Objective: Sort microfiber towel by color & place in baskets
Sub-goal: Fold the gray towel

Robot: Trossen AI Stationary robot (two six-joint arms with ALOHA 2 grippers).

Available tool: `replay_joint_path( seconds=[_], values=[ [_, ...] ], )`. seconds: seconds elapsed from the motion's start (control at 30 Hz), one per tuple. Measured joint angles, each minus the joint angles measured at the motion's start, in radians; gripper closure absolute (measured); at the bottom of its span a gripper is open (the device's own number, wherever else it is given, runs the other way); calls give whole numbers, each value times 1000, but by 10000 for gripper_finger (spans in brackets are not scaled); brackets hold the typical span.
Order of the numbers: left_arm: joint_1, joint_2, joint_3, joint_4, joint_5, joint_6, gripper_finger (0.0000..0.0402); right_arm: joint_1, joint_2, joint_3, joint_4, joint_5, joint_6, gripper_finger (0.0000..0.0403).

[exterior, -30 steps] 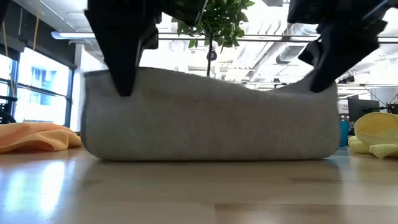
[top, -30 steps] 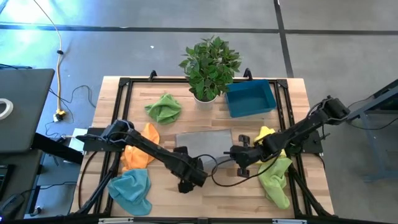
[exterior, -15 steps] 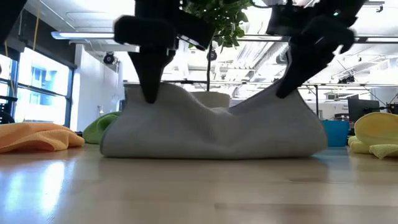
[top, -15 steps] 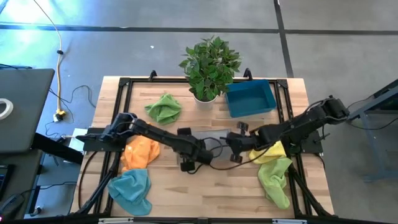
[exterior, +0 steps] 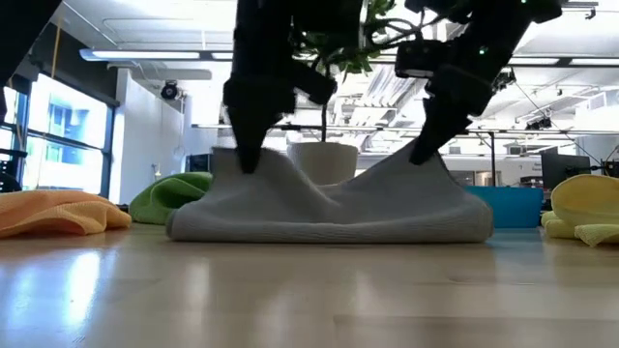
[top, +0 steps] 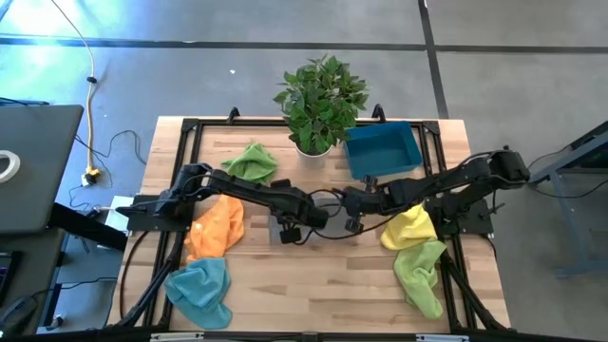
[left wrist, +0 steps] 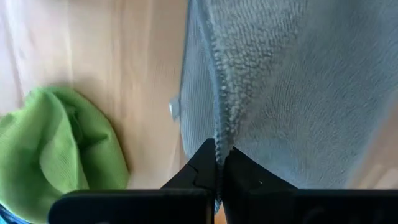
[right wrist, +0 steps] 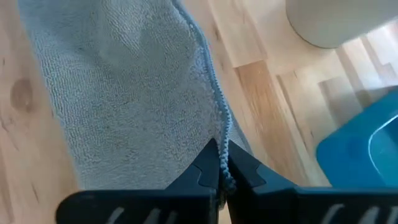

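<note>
1. Bench (top: pixel 313 285): light wooden top inside a black frame, carrying all items below.
2. Potted plant (top: pixel 320 100): leafy green plant in a white pot, at the far edge of the bench, just beside the basket.
3. Basket (top: pixel 382 149): shallow teal-blue rectangular bin at the far right of the bench, with no towel in it.
4. Gray towel (exterior: pixel 329 208): lies mid-bench, in front of the plant pot. Two corners are lifted; the middle sags between them onto the wood.
5. Other towels: orange towel (top: pixel 215 228) and teal towel (top: pixel 199 290) on the left side; green towel (top: pixel 251 163) at the far left; yellow towel (top: pixel 410 226) and lime-green towel (top: pixel 422 271) on the right side.
6. Left claw (left wrist: pixel 219 155): clamped tight on the hemmed edge of the gray towel, at its left lifted corner.
7. Right claw (right wrist: pixel 220 154): clamped tight on the stitched edge of the gray towel, at its right lifted corner, near the basket.
</note>
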Motion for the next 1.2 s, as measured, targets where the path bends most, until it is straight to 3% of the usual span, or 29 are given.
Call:
replay_joint_path(
  seconds=[0.13,0.6,0.93,1.2],
  values=[
    [6,0,-45,8,2,1,401,-17,16,0,16,-47,0,402],
    [16,0,-85,135,-21,79,395,-30,95,0,7,-51,0,389],
    [16,0,-85,94,-28,31,300,-31,95,0,-11,-105,65,269],
    [17,0,-85,-84,-165,-68,260,-31,83,0,-76,-126,143,255]
  ],
)
